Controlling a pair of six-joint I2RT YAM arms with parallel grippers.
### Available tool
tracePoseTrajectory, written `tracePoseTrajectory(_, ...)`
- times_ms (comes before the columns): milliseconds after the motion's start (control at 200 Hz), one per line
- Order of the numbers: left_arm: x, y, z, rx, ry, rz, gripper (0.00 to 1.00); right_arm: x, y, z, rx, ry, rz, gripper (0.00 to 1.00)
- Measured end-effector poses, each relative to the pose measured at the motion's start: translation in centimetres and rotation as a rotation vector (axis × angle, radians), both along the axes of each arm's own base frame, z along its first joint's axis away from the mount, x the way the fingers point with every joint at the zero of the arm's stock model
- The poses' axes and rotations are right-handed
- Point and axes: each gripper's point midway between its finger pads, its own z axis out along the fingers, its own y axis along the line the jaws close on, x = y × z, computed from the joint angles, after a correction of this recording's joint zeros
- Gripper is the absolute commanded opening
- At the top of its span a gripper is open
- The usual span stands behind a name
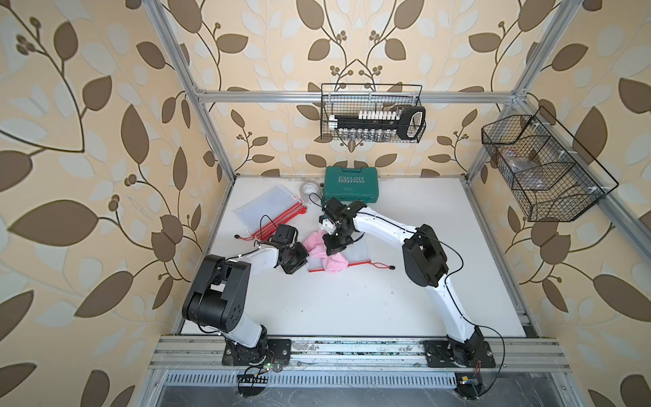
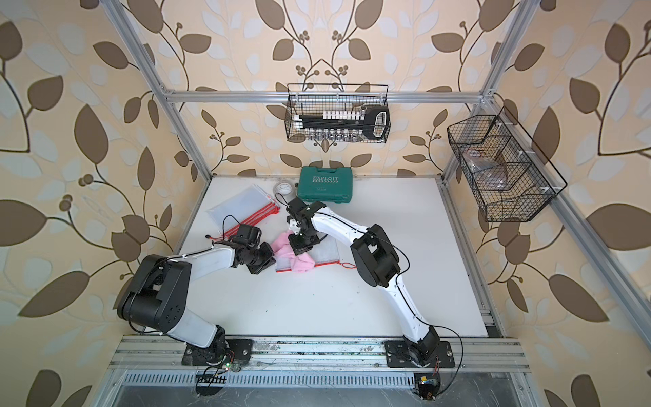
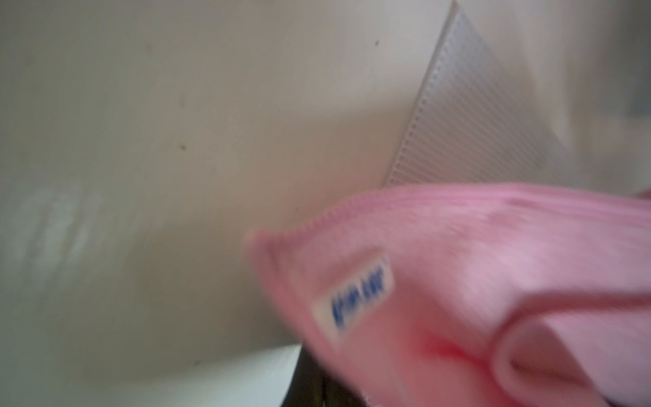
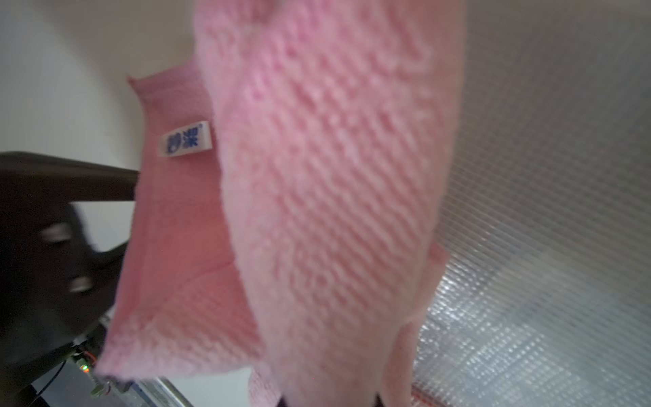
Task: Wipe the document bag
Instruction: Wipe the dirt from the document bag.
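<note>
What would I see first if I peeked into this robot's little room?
A fluffy pink cloth in the middle of the white table stands out most. It lies on a see-through mesh document bag with a red zip edge, where the white-and-black left robot arm and right robot arm meet. At the table's back edge sits a dark green plastic tool case, and brown-leaf wallpaper covers the walls.

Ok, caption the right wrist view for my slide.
Pink cloth, white label showing, in front of the mesh document bag.
</note>
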Motion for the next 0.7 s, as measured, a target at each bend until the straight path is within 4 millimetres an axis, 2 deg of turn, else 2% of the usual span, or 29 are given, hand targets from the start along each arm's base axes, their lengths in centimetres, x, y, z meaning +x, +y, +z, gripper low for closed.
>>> tracePoseTrajectory(80,-0.2,0.1,0.3,-0.013,-0.001,0.001,0.00,1.4,-3.9,-0.1,-0.031,0.005,-0.083,0.00)
tracePoseTrajectory(180,-0.1,1.5,1.3,-0.010,-0.016,0.034,0.00,3.3,-11.6,0.7,-0.172,-0.046,-0.207,0.00)
tracePoseTrajectory(240,-0.1,2.7,2.2,0.002,-0.033,0.060,0.00,4.0,-15.6,1.3,-0.258,-0.077,-0.262,0.00)
tracePoseTrajectory(300,-0.3,3.8,3.5,0.017,-0.051,0.078,0.00,4.1,-17.9,1.8,-0.318,-0.100,-0.285,0.00)
tracePoseTrajectory(395,-0.1,5.4,6.7,0.057,-0.098,0.098,0.00,3.4,-18.3,2.3,-0.354,-0.119,-0.268,0.00)
tracePoseTrajectory(460,0.4,6.4,10.3,0.111,-0.160,0.098,0.00,2.8,-17.9,2.2,-0.358,-0.117,-0.247,0.00)
tracePoseTrajectory(525,0.9,7.4,14.9,0.179,-0.255,0.095,0.00,2.2,-17.6,1.8,-0.359,-0.106,-0.231,0.00)
tracePoseTrajectory(600,1.0,9.0,21.3,0.282,-0.391,0.103,0.00,1.6,-17.3,1.4,-0.357,-0.089,-0.216,0.00)
tracePoseTrajectory(700,-0.2,11.3,29.8,0.438,-0.571,0.120,0.00,1.1,-16.8,1.1,-0.347,-0.076,-0.204,0.00)
